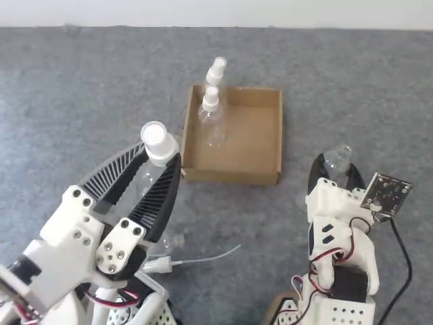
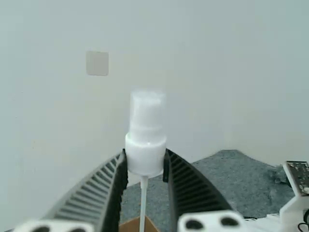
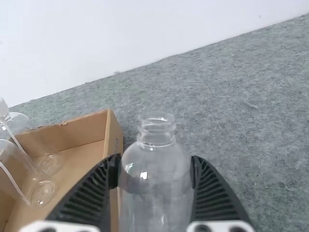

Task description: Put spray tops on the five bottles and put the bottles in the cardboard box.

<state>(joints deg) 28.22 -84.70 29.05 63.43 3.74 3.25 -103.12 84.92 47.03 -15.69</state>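
- Left claw [image 1: 161, 157] was raised high over the table's near left part. It was pinching a top [image 2: 146, 130] by its collar, and the tube hung free between the fingers. It held the top upright, I think so that the tube could go straight down into a neck.
- Right claw [image 3: 154, 169] was clamped on an open bottle [image 3: 153, 159] at its shoulders, upright, just off the near right corner of the box [image 1: 279, 135]. The neck stood bare above the fingers, probably to receive that top.
- Both claws were well apart, so the top was not yet over the bottle.
- Box sat in the table's middle, toward the far edge, open side up.
- One capped bottle [image 1: 211, 115] stood in its far left corner. A second capped bottle [image 1: 216, 73] was just behind; inside or beyond the wall, I could not tell.
- One spare top [image 1: 203, 258] lay by the table's near edge.
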